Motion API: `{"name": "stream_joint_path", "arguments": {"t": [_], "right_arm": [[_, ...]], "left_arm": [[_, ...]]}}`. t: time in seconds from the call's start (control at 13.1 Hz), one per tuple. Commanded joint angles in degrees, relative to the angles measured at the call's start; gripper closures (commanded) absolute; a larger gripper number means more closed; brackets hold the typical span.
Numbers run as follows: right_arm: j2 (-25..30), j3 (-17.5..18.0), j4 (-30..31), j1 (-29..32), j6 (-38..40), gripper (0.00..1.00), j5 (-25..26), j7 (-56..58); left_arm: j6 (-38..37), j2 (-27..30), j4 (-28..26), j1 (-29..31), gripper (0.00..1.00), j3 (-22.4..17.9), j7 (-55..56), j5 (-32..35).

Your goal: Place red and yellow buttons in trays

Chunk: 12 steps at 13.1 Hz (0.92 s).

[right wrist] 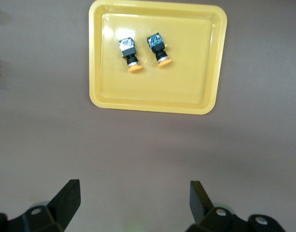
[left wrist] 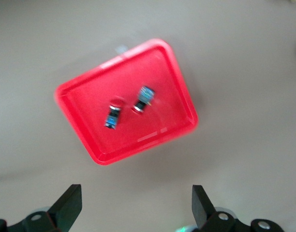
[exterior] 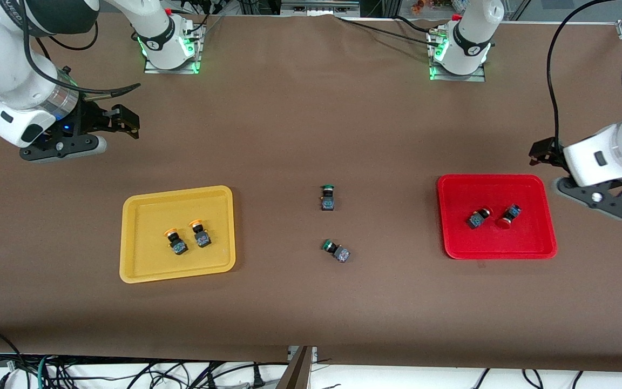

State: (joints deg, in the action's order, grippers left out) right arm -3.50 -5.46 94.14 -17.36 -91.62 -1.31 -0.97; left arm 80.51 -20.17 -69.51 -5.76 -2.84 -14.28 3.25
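The yellow tray [exterior: 146,216] holds two yellow buttons [exterior: 176,241] [exterior: 201,234] side by side. The red tray [exterior: 529,237] holds two red buttons [exterior: 478,218] [exterior: 508,215], both lying on their sides. My right gripper [exterior: 126,121] is open and empty, up over bare table between the yellow tray and the right arm's base. My left gripper [exterior: 541,151] is open and empty, up beside the red tray's corner at the left arm's end. The right wrist view shows the yellow tray [right wrist: 191,82] and both yellow buttons [right wrist: 128,53] [right wrist: 159,48]. The left wrist view shows the red tray [left wrist: 90,106] and both red buttons [left wrist: 112,116] [left wrist: 142,100].
Two green-capped buttons [exterior: 328,197] [exterior: 336,251] lie on the brown table between the trays, one nearer to the front camera. The arm bases [exterior: 170,40] [exterior: 459,51] stand along the table's edge away from the front camera.
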Motion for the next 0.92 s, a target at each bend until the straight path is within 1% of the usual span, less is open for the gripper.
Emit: {"name": "stream_joint_path", "arguments": {"t": [0.0,0.08,0.15,0.23,0.31,0.38,0.46,0.84], "right_arm": [[-0.1,0.0,-1.2,0.5,2.0,0.0,-0.8,1.1],[-0.1,0.0,-1.2,0.5,2.0,0.0,-0.8,1.1],[-0.1,0.0,-1.2,0.5,2.0,0.0,-0.6,1.1],[-0.1,0.1,-1.2,0.4,1.9,0.0,-0.6,0.9],[-0.1,0.1,-1.3,0.1,1.9,0.0,-0.4,0.8],[-0.1,0.2,-1.3,0.1,1.9,0.0,-0.1,0.4],[-0.1,0.2,-1.3,0.1,1.9,0.0,-0.1,0.4],[-0.1,0.4,-1.3,0.0,1.8,0.0,0.3,0.3]], "left_arm": [[13.6,11.2,-15.8,2.3,0.0,0.1,13.3,-0.7],[17.7,14.5,-20.3,2.7,0.0,0.8,13.3,-0.8],[19.1,16.0,-21.5,2.9,0.0,1.0,13.2,-0.8],[18.9,17.5,-22.8,2.9,0.0,0.9,13.5,-0.4],[19.1,19.2,-26.1,3.4,0.0,0.9,13.3,-0.2],[19.2,20.3,-28.0,5.0,0.0,1.0,13.2,-0.3],[19.1,20.7,-28.7,5.1,0.0,0.9,13.2,-0.2],[18.2,20.5,-28.5,5.2,0.0,1.6,13.4,-0.2]]}}
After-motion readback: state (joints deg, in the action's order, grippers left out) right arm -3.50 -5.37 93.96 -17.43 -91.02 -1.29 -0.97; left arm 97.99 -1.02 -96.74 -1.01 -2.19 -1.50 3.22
